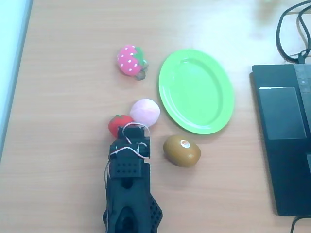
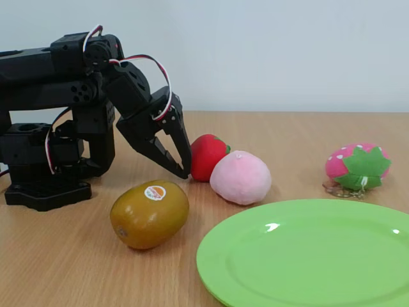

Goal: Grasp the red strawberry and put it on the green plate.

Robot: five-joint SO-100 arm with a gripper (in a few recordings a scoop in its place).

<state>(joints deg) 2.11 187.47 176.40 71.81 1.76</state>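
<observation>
A black robot arm leans low over a wooden counter (image 1: 63,97), its gripper (image 2: 181,167) tipped down against the near side of the red strawberry (image 2: 207,157). The jaws look drawn nearly together, their tips at the fruit's flank and not around it; whether they touch it or have any hold cannot be told from either view, though nothing appears to be held.

The red strawberry sits on the counter pressed up beside a pale pink ball (image 2: 240,177), with the green plate (image 1: 197,91) lying empty just beyond that ball in the overhead view. A brown kiwi (image 2: 150,213) rests near the plate's rim, and a pink plush strawberry (image 1: 130,59) sits well apart at the far side.

The toy looks small, glossy and hard-shelled, so likely light but slippery, apt to skid or squirt free under a glancing pinch. The soundest hold would seem to be across its widest middle, jaws opened wider first and brought down astride it, from the side away from the ball. The crowding neighbour leaves little room for a finger on that side.
</observation>
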